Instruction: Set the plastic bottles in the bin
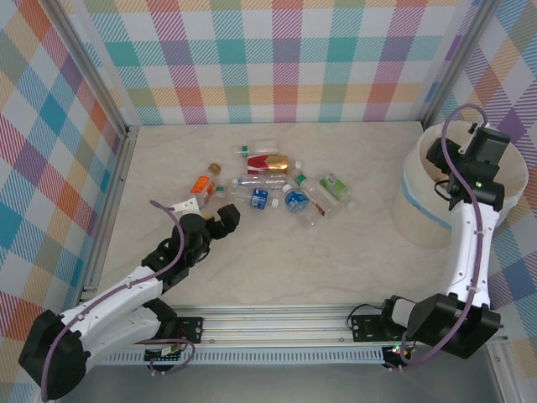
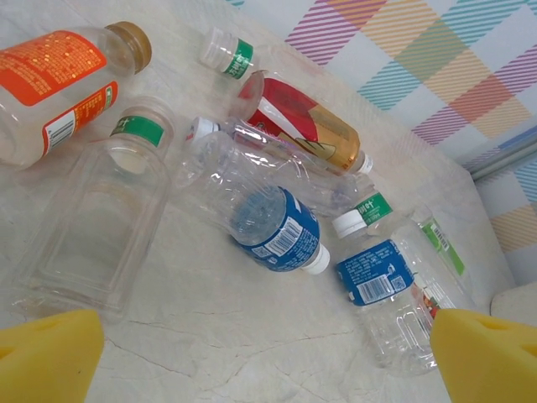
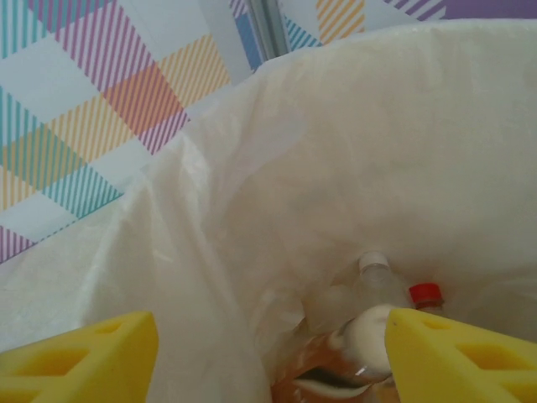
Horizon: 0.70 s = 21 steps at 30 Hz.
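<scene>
Several plastic bottles lie in a cluster mid-table: an orange-labelled one (image 1: 201, 183) (image 2: 54, 71), a red-and-gold one (image 1: 268, 162) (image 2: 302, 117), two blue-labelled ones (image 1: 260, 198) (image 2: 273, 222) (image 2: 377, 273), and a clear square one (image 2: 105, 218) with a green band. My left gripper (image 1: 220, 217) (image 2: 268, 369) is open just short of the cluster, with bare table between its fingers. My right gripper (image 1: 446, 172) (image 3: 268, 361) hangs open and empty over the bin (image 1: 419, 210) (image 3: 377, 126). Inside the bin lie bottles with a white cap (image 3: 373, 262) and a red cap (image 3: 425, 294).
Checked walls enclose the table on three sides, with a metal post (image 1: 109, 101) at the left corner. The bin stands against the right wall. Open marble tabletop (image 1: 319, 269) stretches between the bottles and the rail at the arm bases.
</scene>
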Tool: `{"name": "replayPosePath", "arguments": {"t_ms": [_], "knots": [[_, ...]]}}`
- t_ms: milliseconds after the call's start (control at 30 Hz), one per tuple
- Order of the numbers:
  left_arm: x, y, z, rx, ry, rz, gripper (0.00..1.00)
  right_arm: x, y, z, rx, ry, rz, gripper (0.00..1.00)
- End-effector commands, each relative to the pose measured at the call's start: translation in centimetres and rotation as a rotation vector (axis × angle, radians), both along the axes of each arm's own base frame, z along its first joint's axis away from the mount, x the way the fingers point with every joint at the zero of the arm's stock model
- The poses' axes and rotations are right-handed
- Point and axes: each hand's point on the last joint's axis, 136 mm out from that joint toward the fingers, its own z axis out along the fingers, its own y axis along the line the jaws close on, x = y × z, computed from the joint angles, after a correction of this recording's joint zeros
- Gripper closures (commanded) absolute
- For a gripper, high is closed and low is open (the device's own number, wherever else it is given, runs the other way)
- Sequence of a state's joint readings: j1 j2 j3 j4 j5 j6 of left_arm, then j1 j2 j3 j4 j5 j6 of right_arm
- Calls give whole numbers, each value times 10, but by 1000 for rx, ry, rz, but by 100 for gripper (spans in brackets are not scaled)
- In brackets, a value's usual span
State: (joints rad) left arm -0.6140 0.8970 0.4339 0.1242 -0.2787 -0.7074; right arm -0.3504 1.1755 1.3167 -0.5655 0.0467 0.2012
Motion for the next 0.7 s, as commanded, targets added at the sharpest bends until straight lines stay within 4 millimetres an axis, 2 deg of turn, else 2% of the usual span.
{"name": "replayPosePath", "arguments": {"t_ms": [0,67,200,267,333,433,533,667], "knots": [[3,1,-4,-37,41,24,0,-12,34,31,14,-57,97,25],[4,0,-5,-43,50,23,0,-10,58,37,31,-66,173,23],[6,-2,-6,-44,62,19,0,-1,138,43,62,-90,460,21],[6,-1,-7,-43,67,17,0,3,177,39,67,-82,591,21],[4,0,-9,-36,76,19,0,7,213,27,54,-43,708,21],[1,4,-12,-30,88,25,0,15,246,-6,26,59,797,21],[-2,8,-13,-29,89,28,0,24,252,-55,-16,219,773,21],[-7,15,-15,-27,90,42,0,23,267,-119,-15,422,837,22]]}}
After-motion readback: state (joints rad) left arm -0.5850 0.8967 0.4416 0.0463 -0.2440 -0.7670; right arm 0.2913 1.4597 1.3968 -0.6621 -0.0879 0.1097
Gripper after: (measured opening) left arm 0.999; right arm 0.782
